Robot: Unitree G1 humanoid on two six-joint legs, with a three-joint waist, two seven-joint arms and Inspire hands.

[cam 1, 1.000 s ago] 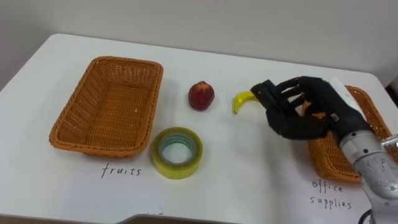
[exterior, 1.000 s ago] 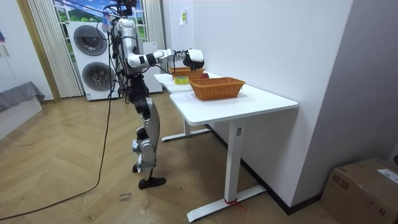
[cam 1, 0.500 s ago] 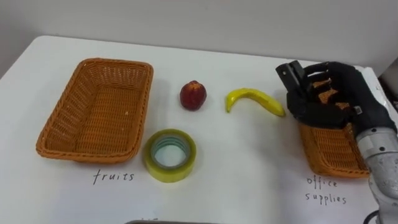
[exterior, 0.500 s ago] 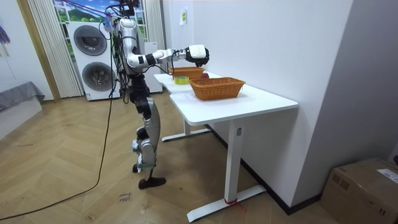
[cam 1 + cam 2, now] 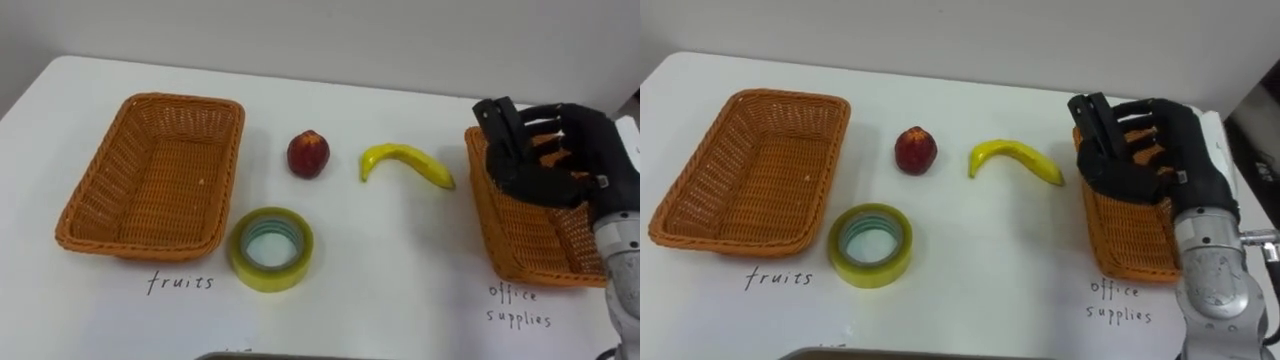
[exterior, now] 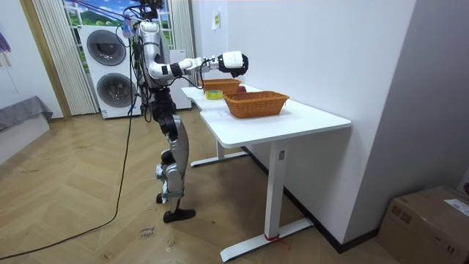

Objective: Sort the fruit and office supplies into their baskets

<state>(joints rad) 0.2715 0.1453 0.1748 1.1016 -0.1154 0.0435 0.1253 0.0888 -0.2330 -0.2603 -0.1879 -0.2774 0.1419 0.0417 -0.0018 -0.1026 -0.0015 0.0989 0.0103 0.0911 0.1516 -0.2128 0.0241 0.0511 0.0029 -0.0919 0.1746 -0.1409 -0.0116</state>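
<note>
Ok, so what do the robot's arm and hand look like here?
The right hand is black, with a white shell on the back, chunky segmented fingers and a small white tag near the wrist. Behind it, the forearm is a silver-grey metal cylinder with ringed sections.

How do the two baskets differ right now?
The fruits basket lies in full sight and holds nothing; the office supplies basket is partly covered by the right hand, which hangs over it with nearly closed fingers. The fruits basket sits on the left of the table, the office supplies basket at its right edge. Both are rectangular orange-brown wicker, each with a handwritten label in front.
</note>
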